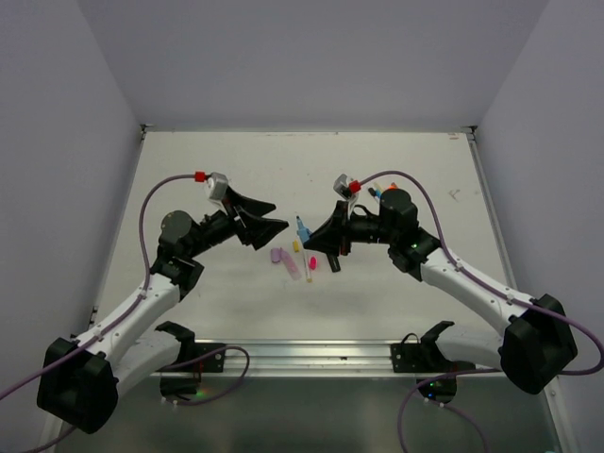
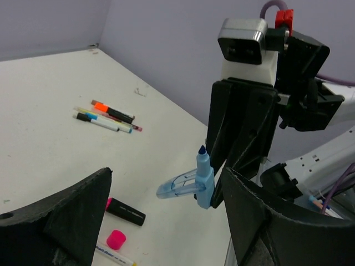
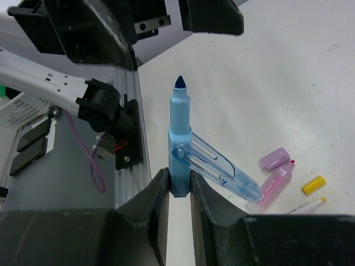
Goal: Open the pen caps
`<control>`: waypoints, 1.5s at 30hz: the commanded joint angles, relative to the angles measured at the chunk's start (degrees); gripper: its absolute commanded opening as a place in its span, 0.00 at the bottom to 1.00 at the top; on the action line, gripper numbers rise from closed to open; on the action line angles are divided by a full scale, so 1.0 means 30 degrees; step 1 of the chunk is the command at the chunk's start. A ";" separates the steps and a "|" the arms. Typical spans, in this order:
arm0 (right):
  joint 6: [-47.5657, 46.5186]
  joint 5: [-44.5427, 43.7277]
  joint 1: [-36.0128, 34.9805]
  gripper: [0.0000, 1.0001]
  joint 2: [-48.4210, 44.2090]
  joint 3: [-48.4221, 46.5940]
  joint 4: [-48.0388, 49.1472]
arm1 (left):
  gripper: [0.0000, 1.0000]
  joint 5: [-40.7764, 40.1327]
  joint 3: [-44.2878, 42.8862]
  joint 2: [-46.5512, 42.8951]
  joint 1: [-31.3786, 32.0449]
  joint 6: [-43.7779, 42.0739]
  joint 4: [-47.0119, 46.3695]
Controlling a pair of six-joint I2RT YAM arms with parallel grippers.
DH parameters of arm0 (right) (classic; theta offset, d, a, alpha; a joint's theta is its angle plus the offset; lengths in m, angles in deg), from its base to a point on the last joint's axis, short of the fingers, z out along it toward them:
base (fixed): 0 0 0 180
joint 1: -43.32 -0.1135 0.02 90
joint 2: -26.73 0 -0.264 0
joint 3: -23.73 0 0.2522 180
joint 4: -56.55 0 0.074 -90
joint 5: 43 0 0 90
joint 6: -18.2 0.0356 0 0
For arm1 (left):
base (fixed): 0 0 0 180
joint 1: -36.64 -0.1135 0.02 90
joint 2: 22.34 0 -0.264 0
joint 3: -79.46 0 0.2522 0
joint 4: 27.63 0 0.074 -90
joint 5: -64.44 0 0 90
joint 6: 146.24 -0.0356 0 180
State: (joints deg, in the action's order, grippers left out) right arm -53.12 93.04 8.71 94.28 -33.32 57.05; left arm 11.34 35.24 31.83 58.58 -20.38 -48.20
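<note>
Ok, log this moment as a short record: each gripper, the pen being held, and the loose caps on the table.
Right gripper: shut on blue plastic highlighter, tip bare
Left gripper: open, holding nothing
Loose caps on white table: lilac plastic cap, yellow plastic cap, pink plastic cap
Pink plastic highlighter: lying uncapped beside the lilac cap
Other pens: cluster of thin pens, lying apart

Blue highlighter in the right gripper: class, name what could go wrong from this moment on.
1. The right gripper pinches only the lower end of the upright blue highlighter, so it may tilt or slip out.
2. Its tip is bare; a drop could mark the white table.
3. The open left gripper faces it nearby and could knock it, and a fall could scatter the lilac cap and yellow cap lying loose on the table.
</note>
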 commanded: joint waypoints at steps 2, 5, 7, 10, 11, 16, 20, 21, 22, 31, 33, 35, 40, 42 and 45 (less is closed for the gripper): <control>0.0630 0.0356 -0.0006 0.00 0.0247 -0.1098 0.1398 | 0.80 0.1293 0.0456 0.0369 0.0889 -0.0174 -0.2062; 0.0893 0.0531 -0.0006 0.00 0.0394 -0.1157 0.1662 | 0.79 0.0679 0.0076 0.0896 0.2295 -0.0906 -0.1947; 0.1039 0.0619 -0.0006 0.00 0.0481 -0.1157 0.1866 | 0.77 0.0384 0.0045 0.1305 0.2912 -0.0908 -0.2237; 0.1187 0.0707 -0.0006 0.00 0.0511 -0.1069 0.2102 | 0.73 0.0267 0.0133 0.1600 0.3118 -0.0702 -0.2766; 0.1187 0.0707 -0.0006 0.00 0.0511 -0.1040 0.2102 | 0.71 0.0180 0.0162 0.1601 0.3148 -0.0644 -0.2796; 0.1274 0.0766 -0.0035 0.00 0.0628 -0.0835 0.2393 | 0.61 -0.0611 0.0280 0.1542 0.3265 -0.0380 -0.3323; 0.1655 0.0825 -0.0006 0.00 0.0687 -0.0630 0.2863 | 0.46 -0.0759 0.0221 0.1718 0.3294 -0.0263 -0.3528; 0.1684 0.0854 -0.0006 0.00 0.0658 -0.0600 0.2892 | 0.44 -0.0817 0.0221 0.1718 0.3294 -0.0205 -0.3616; 0.1714 0.0796 -0.0006 0.00 0.0658 -0.0600 0.2922 | 0.41 -0.0846 0.0221 0.1747 0.3294 -0.0088 -0.3703; 0.1890 0.0737 -0.0035 0.00 0.0950 -0.0366 0.2922 | 0.18 -0.1579 0.0367 0.1455 0.3324 0.0030 -0.3939; 0.1948 0.0591 -0.0035 0.01 0.0951 -0.0278 0.2922 | 0.13 -0.1724 0.0396 0.1425 0.3353 0.0001 -0.3968; 0.1948 0.0503 -0.0035 0.02 0.0921 -0.0220 0.2922 | 0.10 -0.1813 0.0455 0.1366 0.3353 -0.0087 -0.4055; 0.2036 0.0385 -0.0006 0.18 0.0863 -0.0014 0.2659 | 0.00 -0.2428 0.0718 0.1016 0.3353 -0.0642 -0.3793; 0.1949 0.0269 -0.0035 0.29 0.0688 0.0131 0.2455 | 0.00 -0.2749 0.0748 0.0869 0.3353 -0.1109 -0.3267; 0.1540 0.0093 -0.0035 0.43 0.0249 0.0336 0.1169 | 0.00 -0.3276 0.0865 0.0518 0.3353 -0.1958 -0.1979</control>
State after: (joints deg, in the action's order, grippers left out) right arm -47.51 94.18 8.71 96.84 -33.37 62.93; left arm 5.03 37.45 35.29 68.55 -21.98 -55.37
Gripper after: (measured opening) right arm 0.395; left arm 0.198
